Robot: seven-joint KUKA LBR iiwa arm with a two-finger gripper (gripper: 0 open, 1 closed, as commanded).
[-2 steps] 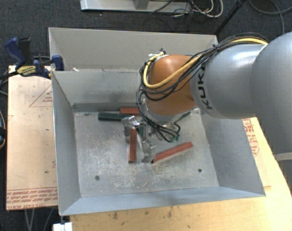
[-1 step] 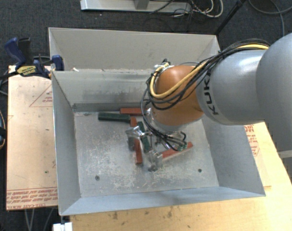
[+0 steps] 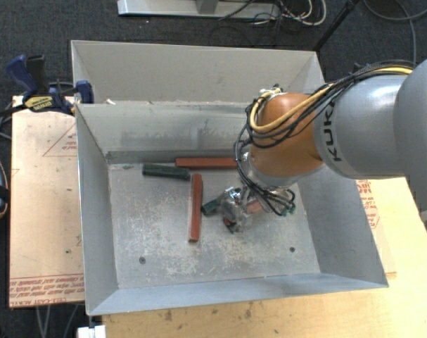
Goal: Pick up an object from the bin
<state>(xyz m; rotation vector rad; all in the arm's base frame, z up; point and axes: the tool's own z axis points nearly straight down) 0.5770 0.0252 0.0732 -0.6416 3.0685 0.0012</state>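
My gripper [image 3: 233, 210] hangs low over the middle of the bin, under the orange wrist cover. Its tips sit right on a small dark green piece [image 3: 211, 206] that pokes out to their left; whether that piece is between them I cannot make out. A reddish-brown stick [image 3: 195, 207] lies upright in the picture just left of the gripper. A second reddish-brown stick [image 3: 205, 163] lies crosswise at the bin's back wall. A dark green stick [image 3: 165, 172] lies beside it to the left.
The arm and its orange cover with yellow and black cables hide the right middle of the bin. The bin's sloped walls rise on all sides; the floor to the left and front is bare metal.
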